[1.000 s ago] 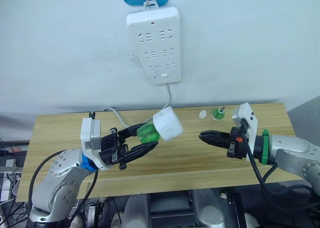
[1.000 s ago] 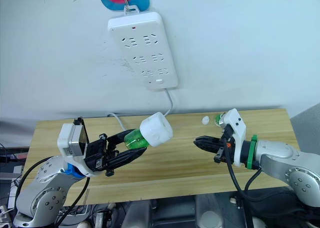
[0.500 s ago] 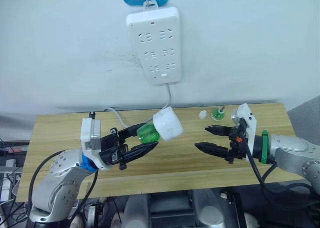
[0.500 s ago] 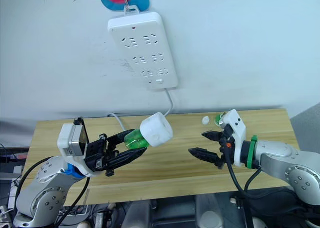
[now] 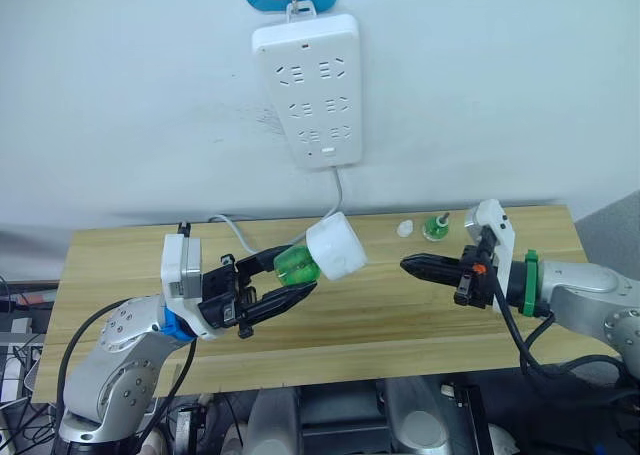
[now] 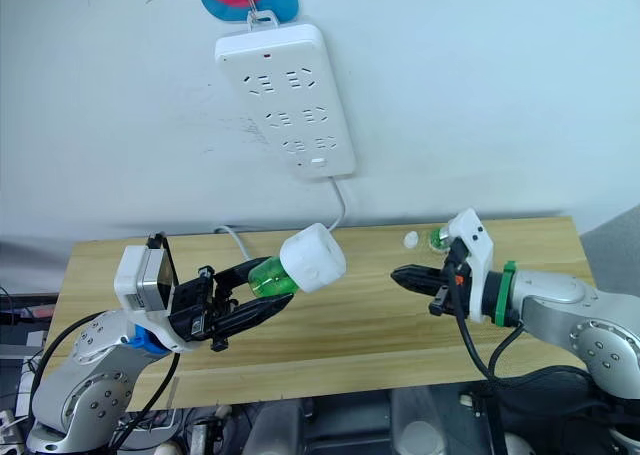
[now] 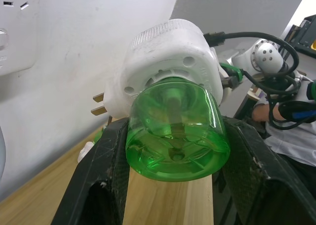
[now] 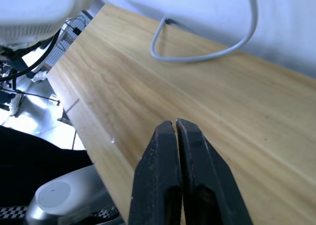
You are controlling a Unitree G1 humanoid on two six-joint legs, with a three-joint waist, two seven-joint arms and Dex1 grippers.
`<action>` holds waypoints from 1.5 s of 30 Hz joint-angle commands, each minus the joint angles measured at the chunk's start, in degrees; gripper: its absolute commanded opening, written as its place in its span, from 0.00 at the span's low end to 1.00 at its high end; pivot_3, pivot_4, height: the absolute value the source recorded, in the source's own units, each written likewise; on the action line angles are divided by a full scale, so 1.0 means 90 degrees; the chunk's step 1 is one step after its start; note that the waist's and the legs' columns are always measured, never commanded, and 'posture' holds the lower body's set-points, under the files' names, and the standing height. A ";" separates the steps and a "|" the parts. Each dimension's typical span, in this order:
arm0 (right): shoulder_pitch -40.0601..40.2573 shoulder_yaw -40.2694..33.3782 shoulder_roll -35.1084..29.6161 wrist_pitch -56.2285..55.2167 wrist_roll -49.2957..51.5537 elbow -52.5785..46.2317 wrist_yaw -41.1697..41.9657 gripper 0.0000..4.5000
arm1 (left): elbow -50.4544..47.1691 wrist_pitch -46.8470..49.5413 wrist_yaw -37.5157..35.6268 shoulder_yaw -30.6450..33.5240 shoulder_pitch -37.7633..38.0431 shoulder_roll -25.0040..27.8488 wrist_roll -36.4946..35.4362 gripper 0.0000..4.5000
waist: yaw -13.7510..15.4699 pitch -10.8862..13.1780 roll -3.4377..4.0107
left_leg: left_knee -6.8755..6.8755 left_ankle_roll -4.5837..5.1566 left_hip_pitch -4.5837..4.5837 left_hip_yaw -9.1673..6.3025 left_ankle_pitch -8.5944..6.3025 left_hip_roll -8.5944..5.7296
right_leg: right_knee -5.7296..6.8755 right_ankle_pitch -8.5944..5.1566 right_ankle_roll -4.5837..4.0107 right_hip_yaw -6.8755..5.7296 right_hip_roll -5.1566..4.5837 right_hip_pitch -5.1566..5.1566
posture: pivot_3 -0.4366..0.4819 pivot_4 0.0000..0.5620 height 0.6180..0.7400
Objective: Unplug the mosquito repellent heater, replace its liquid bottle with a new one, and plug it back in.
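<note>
Left gripper [image 5: 285, 282], lower left of centre in the left eye view, has its 2 black fingers [image 7: 101, 180] clamped on a green bottle [image 5: 295, 265]. That bottle is screwed into the heater [image 5: 336, 246], which is held up in the air above the table [image 5: 380, 305], tilted toward the upper right. In the left wrist view the bottle's base [image 7: 175, 136] faces the camera, 1 finger on each side, and 2 metal prongs [image 7: 100, 103] stick out of the heater's side. A dark stem shows through the green plastic.

Right gripper [image 5: 408, 266], right of centre in the frame, hovers over the table with its jaws pressed together and nothing between them; its tips point toward the heater but stay well apart from it. The right wrist view shows the 2 fingers [image 8: 168, 170] touching along their length over bare wood.

At the table's back edge, upper right of the table, stands a second green bottle [image 5: 435, 227] with a bare stem at the neck, and a small white cap [image 5: 404, 229] lies just beside it. Both are near the right gripper's wrist but not touching it.

Power strip [image 5: 309, 89] hangs on the wall at the top centre, all sockets free; its cable [image 5: 236, 229] runs down onto the table behind the heater.
</note>
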 commanded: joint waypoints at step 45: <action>-0.1797 0.1142 0.1177 -0.0907 -0.1795 0.1138 0.2123 0.01 | -0.0303 0.2453 0.0603 0.0192 -0.0650 0.0595 -0.2825 0.50 | -0.0010 0.0001 0.0001 | -0.0001 0.0001 0.0004 0.0003 0.0000 0.0003 | -0.0002 0.0000 0.0000 0.0006 0.0000 -0.0002 | 0.24 0.67 1.00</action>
